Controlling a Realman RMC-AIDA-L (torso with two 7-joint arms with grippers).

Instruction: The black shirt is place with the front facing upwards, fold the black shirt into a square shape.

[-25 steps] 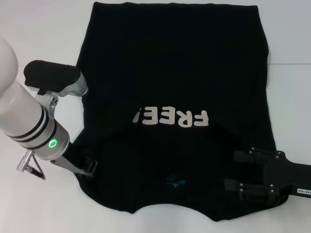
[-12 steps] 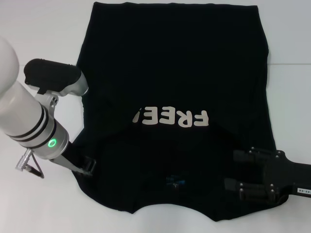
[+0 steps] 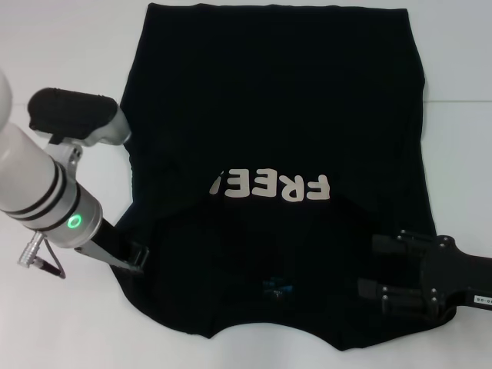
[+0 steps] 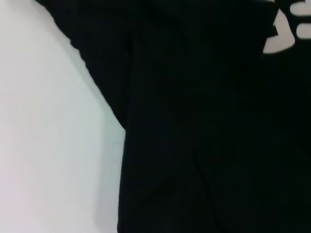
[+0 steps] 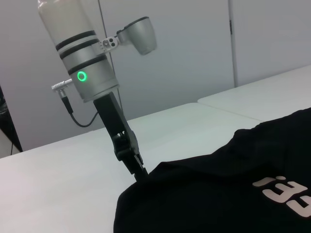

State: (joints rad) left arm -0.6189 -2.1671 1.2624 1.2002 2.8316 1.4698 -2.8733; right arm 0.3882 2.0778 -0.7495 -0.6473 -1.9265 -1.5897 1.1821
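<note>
Spread flat across the white bench point(image 3: 69, 46), the black shirt point(image 3: 277, 100), cream "FREE!" lettering point(image 3: 273, 187) facing up and reading upside down from the head view, near portion folded over just below the letters, small blue neck label point(image 3: 277, 288) showing on the fold. Down at the shirt's left near edge, the left tool point(image 3: 138, 257), tips right at the cloth, seemingly pinched on the hem, though hard to call for sure against black on black. On the right near edge, the right tool point(image 3: 369, 296), resting over the fabric, fingers dark against the dark cloth, but spread wide apart.
</note>
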